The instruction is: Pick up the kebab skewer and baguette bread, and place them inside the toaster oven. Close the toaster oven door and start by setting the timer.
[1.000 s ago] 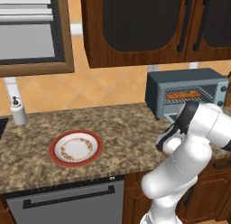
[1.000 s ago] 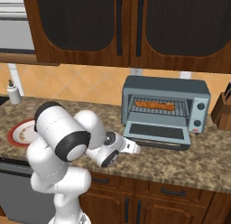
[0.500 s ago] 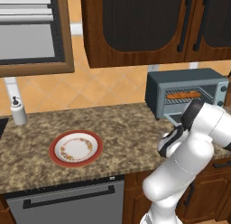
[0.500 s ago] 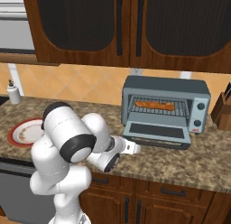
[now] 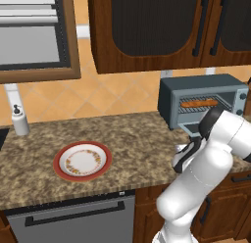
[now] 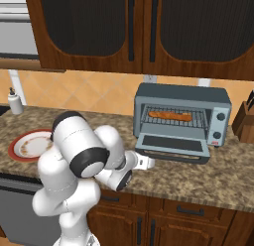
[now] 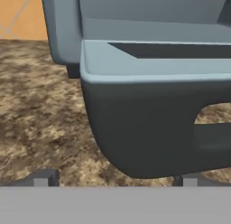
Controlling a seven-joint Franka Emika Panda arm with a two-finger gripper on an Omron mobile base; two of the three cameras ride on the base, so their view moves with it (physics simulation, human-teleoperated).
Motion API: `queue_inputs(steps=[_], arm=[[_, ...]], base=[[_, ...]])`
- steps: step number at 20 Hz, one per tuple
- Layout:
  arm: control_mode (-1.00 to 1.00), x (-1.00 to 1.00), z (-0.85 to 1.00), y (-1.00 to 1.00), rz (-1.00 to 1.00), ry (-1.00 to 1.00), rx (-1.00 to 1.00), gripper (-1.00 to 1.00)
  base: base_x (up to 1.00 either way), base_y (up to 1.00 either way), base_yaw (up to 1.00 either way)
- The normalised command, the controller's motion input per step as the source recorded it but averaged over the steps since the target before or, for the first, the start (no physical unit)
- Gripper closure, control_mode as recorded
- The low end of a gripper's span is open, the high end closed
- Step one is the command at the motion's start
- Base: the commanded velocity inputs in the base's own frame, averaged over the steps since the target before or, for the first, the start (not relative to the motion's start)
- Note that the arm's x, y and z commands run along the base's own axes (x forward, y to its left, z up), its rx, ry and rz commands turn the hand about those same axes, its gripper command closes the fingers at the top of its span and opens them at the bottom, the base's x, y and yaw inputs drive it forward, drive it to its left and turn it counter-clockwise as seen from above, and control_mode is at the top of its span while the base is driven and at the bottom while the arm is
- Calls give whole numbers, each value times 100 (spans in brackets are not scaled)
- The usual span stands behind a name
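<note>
Claw (image 7: 115,179): jaws spread wide, nothing between them, hovering low just in front of the toaster oven door (image 6: 172,146), close to its dark handle bar in the hand view.

Toaster oven (image 6: 181,116): grey-blue box near the right end of the bench (image 5: 132,139), against the back wall. I see its door dropped open and lying flat toward the front edge.

Baguette bread (image 6: 169,114): orange-brown loaf lying on the wire rack inside the oven. I count that item as delivered.

Kebab skewer: I cannot make it out separately; something may lie beside the loaf on the rack, too small to tell.

Plate (image 5: 82,160): red-rimmed, toward the left part of the bench, near the front edge, nothing on it. I judge both foods have left it.

Remaining, by my reading: raise the door shut, then turn the timer knob on the panel at the oven's right side.

Bench surface: mottled brown granite.

Room: orange tiled backsplash, dark wood cabinets (image 6: 134,27) above and below, a soap dispenser (image 5: 20,120) at the back left, a knife block (image 6: 245,122) at the far right, a dishwasher front under the plate.
</note>
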Motion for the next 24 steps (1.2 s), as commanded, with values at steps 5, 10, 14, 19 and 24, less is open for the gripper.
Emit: queue_inputs(steps=[5, 10, 14, 19, 24], arm=[[-100, 86, 100, -19, 0, 0, 2, -100], [-100, 73, 100, -16, 0, 0, 3, -100], [-100, 65, 100, -16, 0, 0, 2, -100], [-100, 53, 100, -18, 0, 5, 2, -100], [-100, 45, 100, -28, 0, 8, 1, -100]], base=[[0, 0, 0], [0, 0, 0], [0, 0, 0], [0, 0, 0], [0, 0, 0]])
